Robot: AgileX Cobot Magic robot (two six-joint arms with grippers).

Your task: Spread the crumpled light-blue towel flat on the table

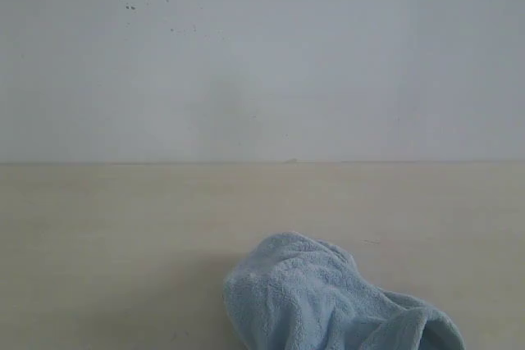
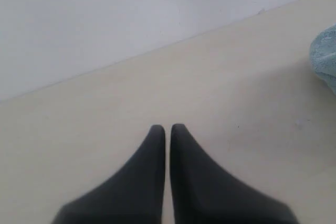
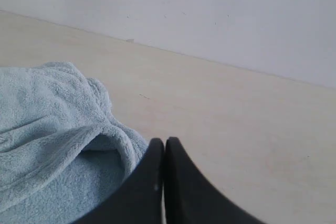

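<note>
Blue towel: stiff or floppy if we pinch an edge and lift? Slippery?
Likely floppy: the towel lies bunched in soft folds, so a pinched edge should drape. Probably grippy, not slippery: fluffy pile. Pushed, it would likely bunch up on the table rather than slide whole.

The towel [image 1: 328, 301] sits crumpled in a soft heap, pale light-blue and fluffy, bunched into rounded folds with one deep hollow. It rests on the table [image 1: 123, 235], a plain pale beige top, low in the exterior view and right of centre, its lower part cut off by the frame.
</note>
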